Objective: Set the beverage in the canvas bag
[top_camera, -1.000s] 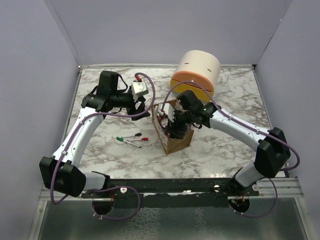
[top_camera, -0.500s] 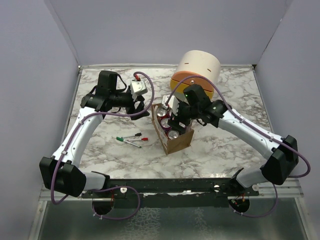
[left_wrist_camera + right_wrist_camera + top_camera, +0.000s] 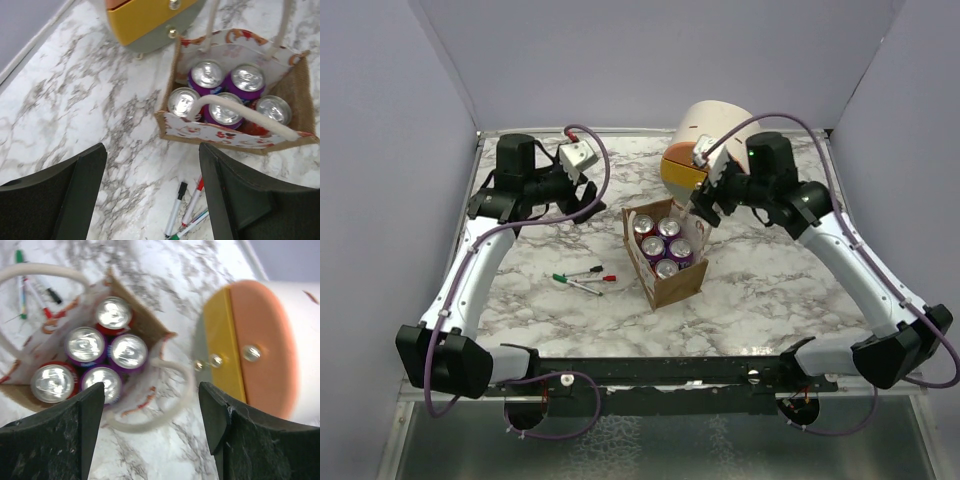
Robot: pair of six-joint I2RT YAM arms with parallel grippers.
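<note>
Holds nothing in spread left end effector [image 3: 151, 162] or spread right end effector [image 3: 151, 392], five cans [image 3: 653, 246] upright inside the canvas bag [image 3: 672, 289].

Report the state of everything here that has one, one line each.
canvas bag: upright, open at the top, five cans inside.
cans: upright, packed together.
drawer unit: drawers shut.
markers: lying flat, capped.
left hand: open, empty.
right hand: open, empty.
</note>
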